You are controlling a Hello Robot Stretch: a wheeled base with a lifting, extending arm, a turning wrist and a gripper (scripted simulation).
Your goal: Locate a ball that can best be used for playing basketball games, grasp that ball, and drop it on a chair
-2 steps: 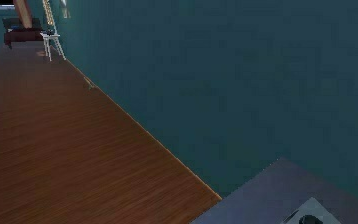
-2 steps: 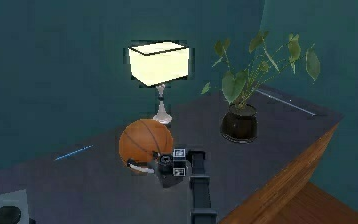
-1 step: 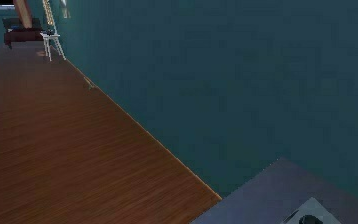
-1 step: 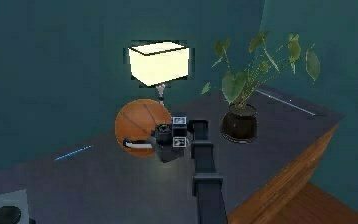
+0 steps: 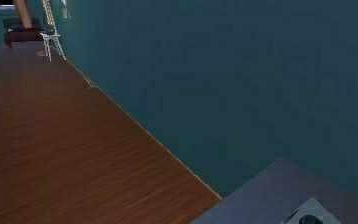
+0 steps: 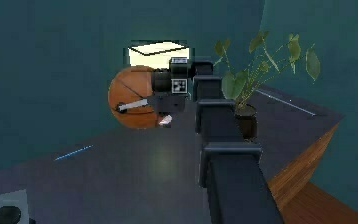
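Teal walls (image 5: 237,90) border a reddish wooden floor (image 5: 67,150), with a white chair (image 5: 52,42) standing far down it. A dark tabletop (image 6: 107,165) bears a leafy potted plant (image 6: 255,65) near a bright lamp (image 6: 152,50).

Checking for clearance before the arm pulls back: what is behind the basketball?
Behind the basketball stands a teal wall, with a bright pale lamp just above the ball's upper right. The ball hides the stretch of wall directly behind it, so whatever is there cannot be told.
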